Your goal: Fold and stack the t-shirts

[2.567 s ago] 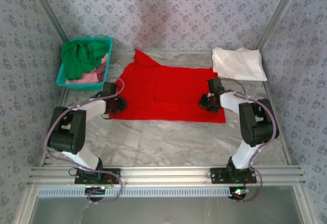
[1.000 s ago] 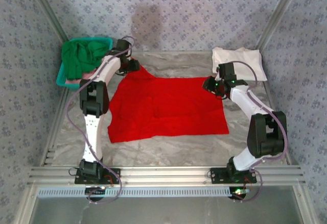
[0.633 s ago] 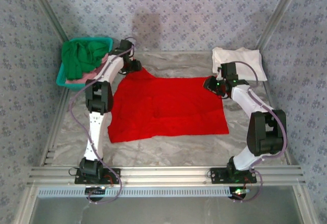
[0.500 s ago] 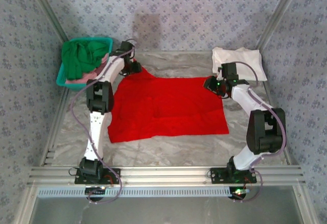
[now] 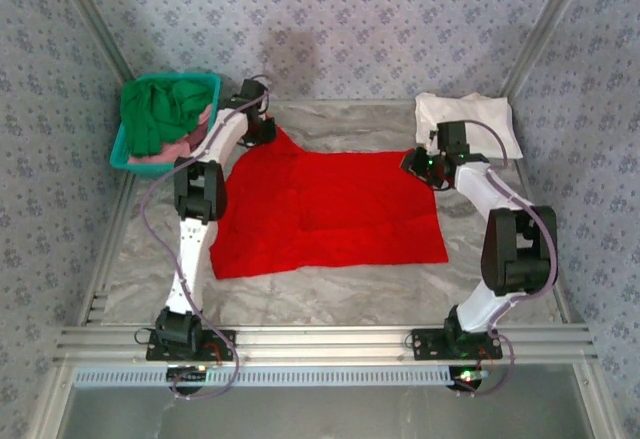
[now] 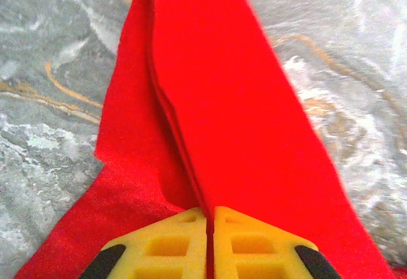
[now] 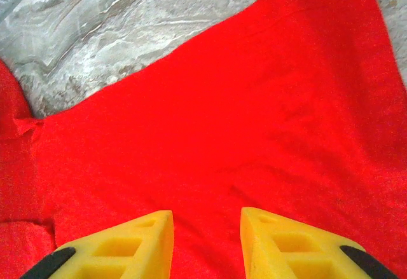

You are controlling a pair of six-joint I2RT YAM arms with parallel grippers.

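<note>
We have the left gripper (image 6: 209, 213) clamped on the red t-shirt (image 5: 330, 209) at its far-left corner; the right gripper (image 7: 206, 220), parted, hangs over the far-right corner; the cloth lies nearward of both.

Up high and behind the arm bases, the top camera faces 12 o'clock and takes in the whole grey marbled tabletop (image 5: 330, 294) from far off. Now the left wrist camera: tucked right behind the left gripper (image 6: 208, 218), very close, looking down onto the bright red cloth t-shirt (image 6: 241, 114), the top view's 11 o'clock corner. The right wrist camera, equally close behind the right gripper (image 7: 206, 218), looks over that same shirt at 1 o'clock.
</note>
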